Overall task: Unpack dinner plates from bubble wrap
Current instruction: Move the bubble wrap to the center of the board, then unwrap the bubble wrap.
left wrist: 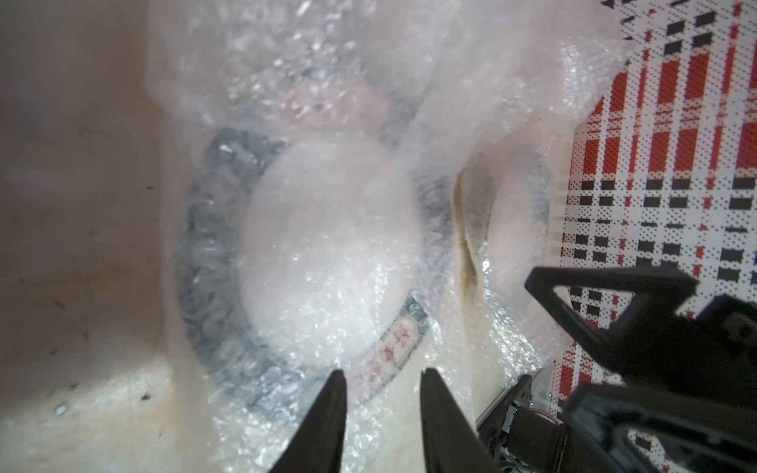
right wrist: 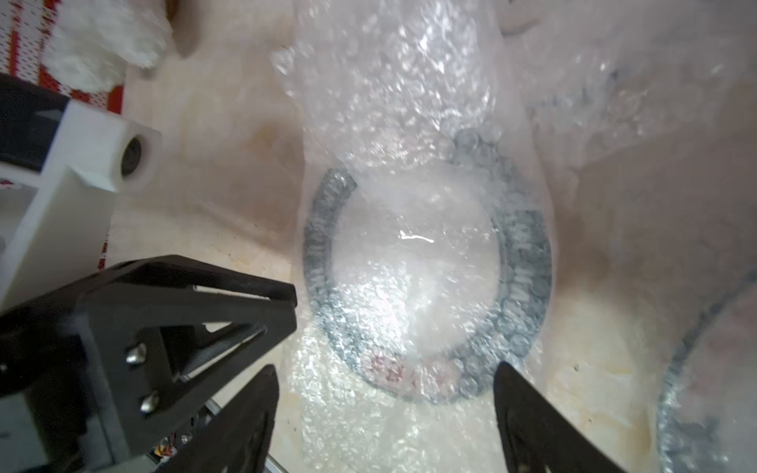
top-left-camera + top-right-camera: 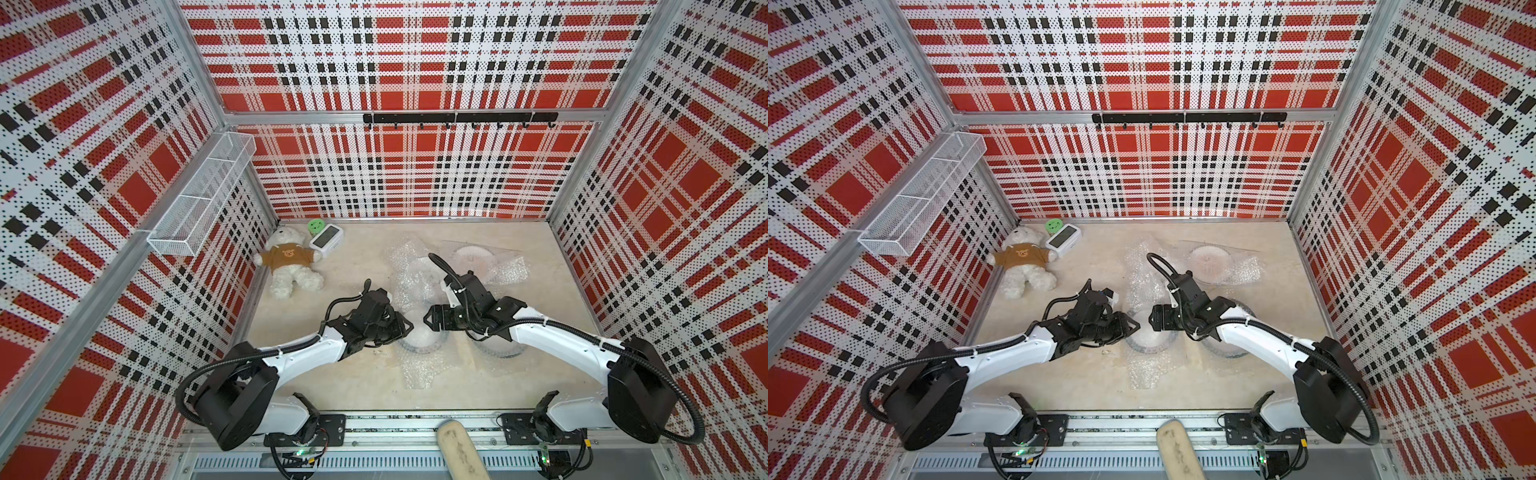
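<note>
A dinner plate (image 3: 419,343) with a dark lettered rim band lies under bubble wrap (image 3: 409,274) at mid-table; the right wrist view shows its band (image 2: 526,254) with red marks through the wrap. My left gripper (image 3: 409,326) hovers at its left edge with a narrow gap between the tips (image 1: 383,381) and nothing pinched. My right gripper (image 3: 428,320) faces it from the right, jaws wide apart (image 2: 389,393) over the wrapped rim. A second dark-banded plate (image 3: 500,351) lies partly under the right arm. A pinkish plate (image 3: 1208,259) sits wrapped at the back right.
A teddy bear (image 3: 289,266), a white clock (image 3: 326,241) and a green cup (image 3: 316,226) sit in the back left corner. A wire basket (image 3: 199,203) hangs on the left wall, a hook rail (image 3: 457,118) on the back wall. A pale handle (image 3: 461,453) juts in at the front.
</note>
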{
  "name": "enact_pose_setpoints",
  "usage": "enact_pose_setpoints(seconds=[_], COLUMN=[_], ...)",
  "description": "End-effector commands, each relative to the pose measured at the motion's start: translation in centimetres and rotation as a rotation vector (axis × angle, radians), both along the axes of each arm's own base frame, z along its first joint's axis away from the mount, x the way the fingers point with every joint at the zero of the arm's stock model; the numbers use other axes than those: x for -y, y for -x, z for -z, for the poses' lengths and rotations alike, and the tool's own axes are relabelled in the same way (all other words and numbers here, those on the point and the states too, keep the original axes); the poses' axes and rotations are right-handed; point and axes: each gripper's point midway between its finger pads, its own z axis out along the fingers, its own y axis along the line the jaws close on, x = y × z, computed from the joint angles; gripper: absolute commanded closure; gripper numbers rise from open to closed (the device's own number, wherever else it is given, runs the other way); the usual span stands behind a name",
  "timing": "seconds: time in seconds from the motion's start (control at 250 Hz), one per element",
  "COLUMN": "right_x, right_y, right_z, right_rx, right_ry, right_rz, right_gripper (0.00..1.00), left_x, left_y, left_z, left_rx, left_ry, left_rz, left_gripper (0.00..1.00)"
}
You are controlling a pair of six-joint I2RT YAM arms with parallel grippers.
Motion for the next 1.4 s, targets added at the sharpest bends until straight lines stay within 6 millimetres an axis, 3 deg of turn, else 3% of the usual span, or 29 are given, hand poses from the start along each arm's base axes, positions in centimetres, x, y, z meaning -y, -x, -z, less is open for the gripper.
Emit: enact_pose_setpoints(seconds=[0.0, 0.088, 0.232, 0.4, 0.46, 0.884, 1.216, 1.396], right_x=[-0.1, -0.5, -1.0, -1.0, -1.0, -2.1, -1.6, -1.3], right_y=[0.7, 0.8, 0.7, 0.2, -0.1, -0.4, -0.9, -1.1], right_z=[1.6, 2.7, 3.7, 4.6, 4.5, 5.4, 6.5, 7.1], right_rx=[-0.037, -0.061, -0.068, -0.068, -0.062, -0.053, -0.049, -0.049], right_ry=[0.038, 0.064, 0.106, 0.189, 0.223, 0.323, 0.438, 0.468], right_rz=[0.01, -0.003, -0.02, -0.017, -0.015, -0.055, -0.063, -0.061], right_gripper=[0.19, 0.27, 0.37, 0.42, 0.43, 0.48, 0.54, 0.66], left_x=[1.0, 1.3, 1.5, 1.1, 1.2, 0.5, 0.7, 0.5], left_y=[-1.2, -1.3, -1.1, -0.8, -0.6, 0.7, 1.0, 1.1], left_z=[0.0, 0.8, 1.5, 3.4, 4.0, 6.4, 7.1, 7.1], left_rx=[0.016, 0.007, 0.012, -0.021, -0.036, -0.069, -0.086, -0.084], left_ry=[0.061, 0.059, 0.04, 0.004, -0.004, -0.037, -0.032, -0.028], left_rz=[-0.035, -0.029, -0.015, -0.018, -0.013, -0.033, -0.027, -0.036], left_gripper=[0.7, 0.75, 0.74, 0.74, 0.79, 0.81, 0.81, 0.81])
